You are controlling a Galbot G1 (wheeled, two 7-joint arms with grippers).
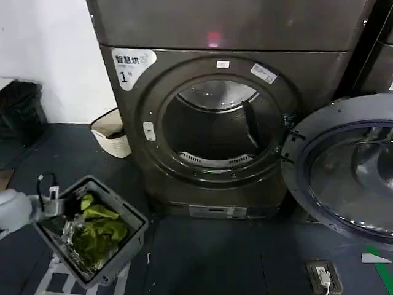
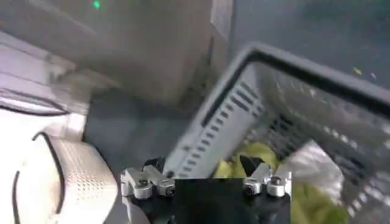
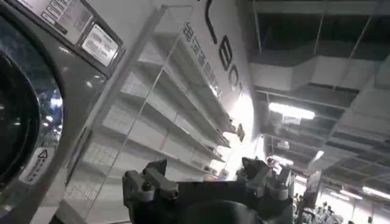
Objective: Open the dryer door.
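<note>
Dryer door [image 1: 344,169] swung fully open at frame right, drum exposed. Left end effector [image 2: 206,182] spread apart, empty, over laundry basket [image 2: 244,115]. Right end effector [image 3: 207,182] apart, empty.

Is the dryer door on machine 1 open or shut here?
Open. The dryer door is swung out to the right, grey inner face showing, leaving the drum opening exposed.

Round dryer door [image 1: 344,166] swung fully open, grey inner face showing.
</note>
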